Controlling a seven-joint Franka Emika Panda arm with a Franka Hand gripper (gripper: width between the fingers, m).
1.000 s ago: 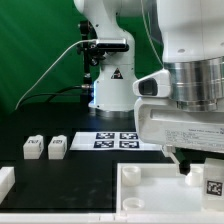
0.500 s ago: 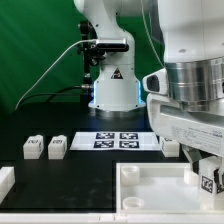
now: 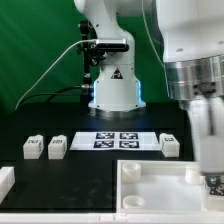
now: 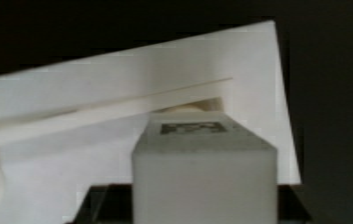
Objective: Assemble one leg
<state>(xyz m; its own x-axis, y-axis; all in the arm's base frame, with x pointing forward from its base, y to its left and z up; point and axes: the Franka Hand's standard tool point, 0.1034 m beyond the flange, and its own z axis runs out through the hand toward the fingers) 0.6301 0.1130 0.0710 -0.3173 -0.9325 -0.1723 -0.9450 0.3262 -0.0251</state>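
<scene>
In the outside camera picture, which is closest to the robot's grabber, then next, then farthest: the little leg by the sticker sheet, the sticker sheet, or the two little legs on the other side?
The gripper is low at the exterior view's right.
1. The leg, just right of the marker board.
2. The marker board, in the middle.
3. The pair of legs at the left; the right one of the two is nearer.

What we cannot see well

The gripper (image 3: 212, 178) at about 4 o'clock in the exterior view is cut off by the edge, and its fingers are blurry. The panel (image 3: 150, 190) runs off the bottom edge. In the wrist view, the leg (image 4: 201, 170) is cut off at 6 o'clock, and its tag (image 4: 198, 127) is too fuzzy to read.
</scene>
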